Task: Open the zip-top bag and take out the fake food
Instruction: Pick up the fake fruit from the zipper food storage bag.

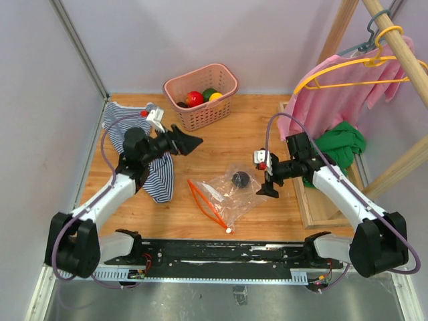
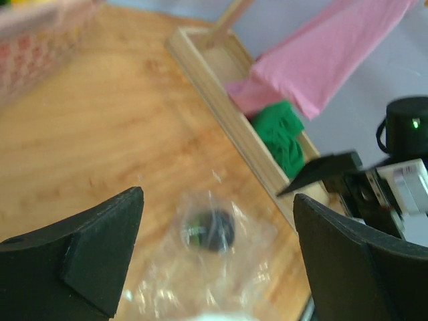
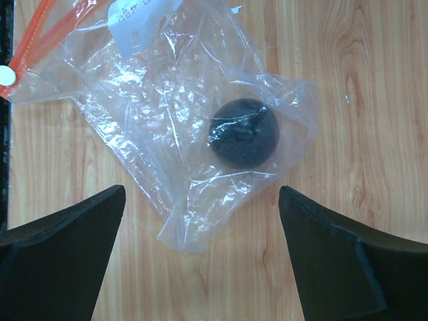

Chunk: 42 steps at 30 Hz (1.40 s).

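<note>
The clear zip-top bag point(image 1: 224, 194) lies flat on the wooden table, its red-orange zip strip point(image 1: 204, 200) at the near-left end and partly spread. One dark round piece of fake food point(image 1: 241, 179) sits inside it, seen up close in the right wrist view point(image 3: 244, 132). More fake food, a red apple point(image 1: 194, 98), a green piece and a yellow piece, rests in the pink basket point(image 1: 221, 110). My right gripper point(image 1: 269, 178) hangs open just right of the bag, over its closed end point(image 3: 202, 190). My left gripper point(image 1: 192, 142) is open above and to the left, the bag point(image 2: 207, 267) blurred below it.
A blue-striped cloth point(image 1: 144, 157) lies under the left arm. At the right stands a wooden rack base point(image 1: 314, 207) with a green cloth point(image 1: 341, 144) on it. A pink garment on a grey hanger point(image 1: 348, 67) hangs above it.
</note>
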Available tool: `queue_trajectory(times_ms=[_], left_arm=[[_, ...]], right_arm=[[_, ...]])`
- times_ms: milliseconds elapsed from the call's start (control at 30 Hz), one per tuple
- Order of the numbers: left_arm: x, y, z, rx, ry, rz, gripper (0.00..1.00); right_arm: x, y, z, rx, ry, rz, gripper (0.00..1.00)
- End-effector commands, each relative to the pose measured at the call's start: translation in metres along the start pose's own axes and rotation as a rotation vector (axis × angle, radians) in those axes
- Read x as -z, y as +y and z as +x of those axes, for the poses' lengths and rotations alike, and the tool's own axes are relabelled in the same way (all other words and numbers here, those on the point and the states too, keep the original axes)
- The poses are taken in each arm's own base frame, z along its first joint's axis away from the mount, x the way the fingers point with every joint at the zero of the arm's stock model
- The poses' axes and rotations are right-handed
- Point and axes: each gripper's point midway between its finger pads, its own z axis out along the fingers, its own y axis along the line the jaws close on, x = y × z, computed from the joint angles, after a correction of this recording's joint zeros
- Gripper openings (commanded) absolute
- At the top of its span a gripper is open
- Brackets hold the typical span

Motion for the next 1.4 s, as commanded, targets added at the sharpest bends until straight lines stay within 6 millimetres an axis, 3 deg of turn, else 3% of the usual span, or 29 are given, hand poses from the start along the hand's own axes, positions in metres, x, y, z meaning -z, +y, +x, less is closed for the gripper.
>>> queue_trajectory(times_ms=[0, 100, 300, 433, 600, 767, 1133, 1367], left_arm=[[0.039, -0.021, 0.028, 0.086, 0.022, 0.033, 0.94], [0.063, -0.02, 0.054, 0.144, 0.068, -0.011, 0.83], [0.097, -0.011, 0.124, 0.296, 0.186, -0.104, 0.33], [0.11, -0.007, 0.173, 0.359, 0.276, -0.187, 0.21], [0.12, 0.002, 0.214, 0.408, 0.337, -0.272, 0.17], [0.108, 0.007, 0.229, 0.443, 0.344, -0.253, 0.16], [0.052, 0.002, 0.231, 0.438, 0.37, -0.197, 0.22], [0.024, -0.002, 0.229, 0.451, 0.362, -0.162, 0.35]], right_arm=[[-0.013, -0.007, -0.01, 0.183, -0.097, 0.031, 0.99], [-0.019, -0.006, -0.01, 0.264, -0.125, -0.002, 0.98], [-0.03, -0.011, -0.013, 0.391, -0.148, -0.143, 0.99], [-0.04, -0.026, -0.01, 0.383, -0.131, -0.186, 0.99], [-0.052, -0.04, 0.001, 0.387, -0.067, -0.208, 0.94], [-0.065, -0.034, 0.018, 0.373, -0.014, -0.275, 0.81], [-0.086, -0.016, 0.053, 0.355, 0.13, -0.383, 0.63], [-0.09, -0.006, 0.054, 0.329, 0.151, -0.409, 0.48]])
